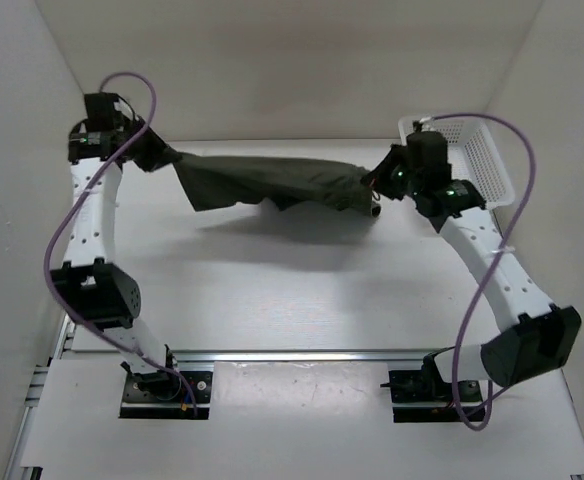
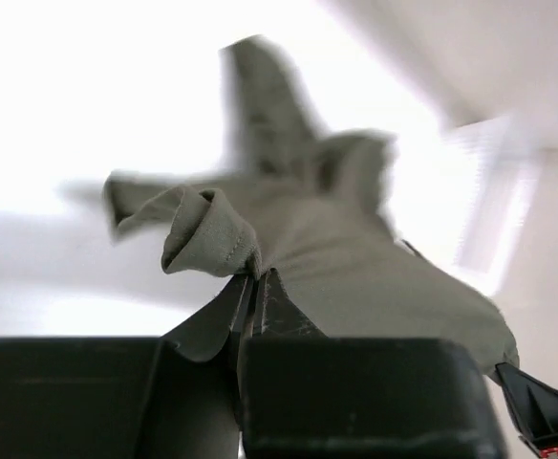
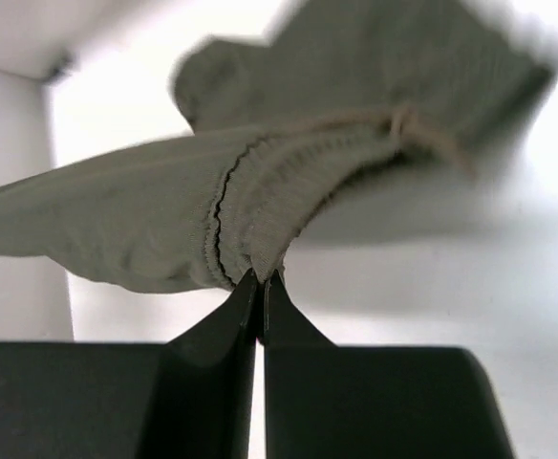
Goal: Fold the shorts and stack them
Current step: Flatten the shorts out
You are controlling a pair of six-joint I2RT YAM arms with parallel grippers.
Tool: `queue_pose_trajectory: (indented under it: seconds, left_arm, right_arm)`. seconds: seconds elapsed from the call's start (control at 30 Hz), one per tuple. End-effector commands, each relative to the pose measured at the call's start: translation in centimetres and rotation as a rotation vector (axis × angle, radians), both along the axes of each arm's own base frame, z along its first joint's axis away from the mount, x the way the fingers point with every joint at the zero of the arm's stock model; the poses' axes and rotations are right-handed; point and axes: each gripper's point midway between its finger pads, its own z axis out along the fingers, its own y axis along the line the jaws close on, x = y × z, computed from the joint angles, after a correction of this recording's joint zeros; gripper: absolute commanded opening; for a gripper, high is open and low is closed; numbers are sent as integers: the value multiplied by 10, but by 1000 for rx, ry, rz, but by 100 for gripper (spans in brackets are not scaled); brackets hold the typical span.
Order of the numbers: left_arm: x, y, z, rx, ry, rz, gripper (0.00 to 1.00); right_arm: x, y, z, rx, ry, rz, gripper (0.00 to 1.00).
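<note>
Nearest the camera, both arm bases sit on the metal rail (image 1: 302, 355), and the pale worktop (image 1: 302, 290) runs from there to the white basket (image 1: 487, 160) in the far corner. The right arm (image 1: 492, 255) climbs toward that basket and stops just short of it, its wrist beside the basket's near wall. The left arm (image 1: 97, 210) reaches as deep, but well away from the basket, on the opposite side.

Strung between them are the shorts (image 1: 272, 180), dark olive and bunched into a long sagging band. They are up off the worktop, with a soft shadow under them. One end is close beside the basket, the other far from it.

On the right wrist view, the right jaws are pinched tight on the shorts (image 3: 145, 220) at the ribbed waistband (image 3: 289, 182). The thin drawstring (image 3: 422, 134) trails off beyond, blurred.

On the left wrist view, the left jaws are closed hard on a fold of the shorts (image 2: 355, 268). A hemmed corner (image 2: 203, 234) curls over just above the tips, and the rest of the cloth stretches off toward the basket end.
</note>
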Motion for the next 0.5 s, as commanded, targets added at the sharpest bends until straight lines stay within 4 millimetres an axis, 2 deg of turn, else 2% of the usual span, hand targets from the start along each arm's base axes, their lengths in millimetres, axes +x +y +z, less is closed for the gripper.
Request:
queue_pose_trajectory:
  seconds: [0.0,0.03,0.07,0.13,0.17,0.23,0.3,0.33,0.37,0.43,0.47]
  left_arm:
    - [-41,3,114,22,-259,0,10]
    - [-49,5,134,31,-310,9,10]
    - [-69,7,168,47,-397,22,10]
    - [-92,8,198,64,-475,36,10]
    - [-115,9,228,83,-558,51,10]
    - [-140,6,253,102,-635,61,10]
    - [-176,1,285,129,-742,77,10]
    - [-187,2,294,141,-775,93,10]
    - [-210,-3,311,151,-841,93,10]
    - [-230,-1,327,173,-902,125,10]
    - [-245,-3,341,183,-954,135,10]
  right_arm:
    - [-25,-23,85,-93,-207,51,0]
    - [-33,-27,112,-95,-257,56,0]
    - [-41,-28,124,-108,-286,84,0]
    - [-65,-32,157,-100,-365,118,0]
    - [-84,-38,181,-92,-419,126,0]
    - [-107,-40,202,-89,-484,170,0]
    - [-137,-50,226,-78,-555,174,0]
    - [-147,-54,232,-74,-572,172,0]
    - [-166,-58,237,-65,-590,181,0]
    - [-185,-62,244,-52,-614,197,0]
    - [-201,-65,248,-34,-624,201,0]
